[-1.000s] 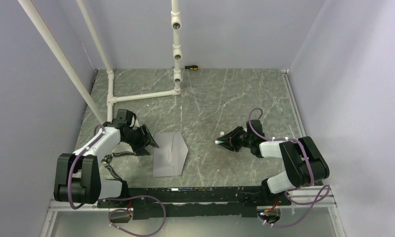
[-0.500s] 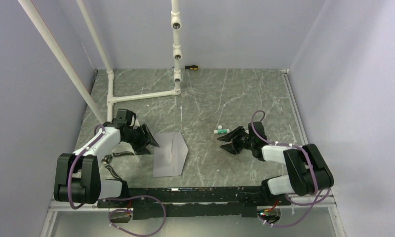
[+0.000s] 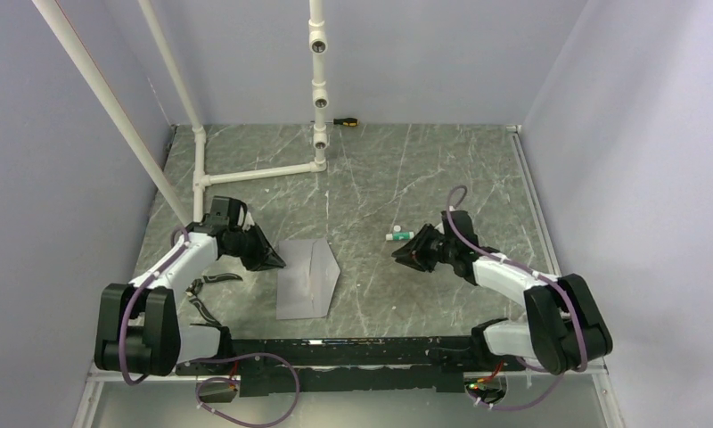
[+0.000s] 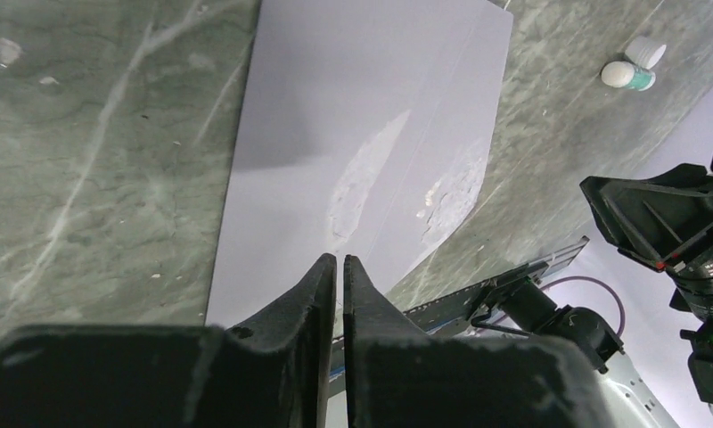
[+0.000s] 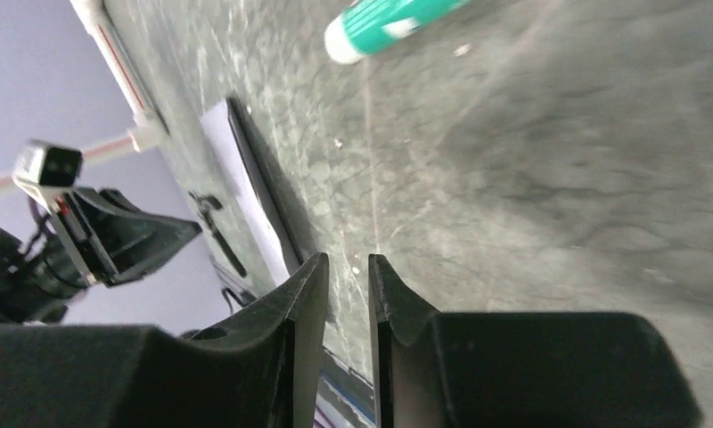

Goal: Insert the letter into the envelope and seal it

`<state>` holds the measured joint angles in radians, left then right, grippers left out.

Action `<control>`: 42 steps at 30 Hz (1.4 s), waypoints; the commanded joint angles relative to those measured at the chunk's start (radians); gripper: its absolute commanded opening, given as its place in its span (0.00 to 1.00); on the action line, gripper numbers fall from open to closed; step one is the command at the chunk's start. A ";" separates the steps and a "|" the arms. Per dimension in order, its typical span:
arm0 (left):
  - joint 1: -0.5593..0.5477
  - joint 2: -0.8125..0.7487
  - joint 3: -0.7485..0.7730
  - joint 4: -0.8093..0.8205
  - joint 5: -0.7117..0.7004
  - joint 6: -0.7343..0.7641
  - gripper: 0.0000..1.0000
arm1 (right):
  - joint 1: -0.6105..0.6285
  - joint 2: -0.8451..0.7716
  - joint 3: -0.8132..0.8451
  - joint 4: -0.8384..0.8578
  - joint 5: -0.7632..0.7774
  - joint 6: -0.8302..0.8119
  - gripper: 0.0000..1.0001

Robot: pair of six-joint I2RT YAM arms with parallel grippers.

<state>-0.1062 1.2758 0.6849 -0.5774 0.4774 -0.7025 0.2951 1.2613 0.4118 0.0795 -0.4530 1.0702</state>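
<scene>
The light grey envelope (image 3: 307, 278) lies flat on the marble table, its triangular flap open and pointing right. In the left wrist view the envelope (image 4: 335, 107) shows dried patches near the flap edge. The letter is not in view. My left gripper (image 3: 278, 263) sits low at the envelope's left edge; in its own view the left gripper (image 4: 339, 259) has its jaws almost touching, with nothing between them. My right gripper (image 3: 397, 254) is out to the right of the envelope. That gripper (image 5: 347, 259) shows a narrow gap with only table in it.
A green and white glue stick (image 3: 396, 236) lies on the table just behind the right gripper's tips. A white pipe frame (image 3: 255, 171) stands at the back left. A screwdriver (image 3: 346, 120) rests against the back wall. Walls close in both sides.
The left jaws have closed from wide open. The right gripper set the glue stick down on the table, drew back a little and narrowed its jaws. The envelope has not moved.
</scene>
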 commanded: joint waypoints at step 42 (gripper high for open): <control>-0.228 0.071 -0.191 0.161 -0.233 -0.241 0.02 | 0.535 0.711 0.634 0.035 -0.071 -0.286 0.10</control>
<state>-0.3298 1.3304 0.5423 -0.4179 0.3107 -0.9379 0.8272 1.9522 1.0004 0.1978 -0.5804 0.8524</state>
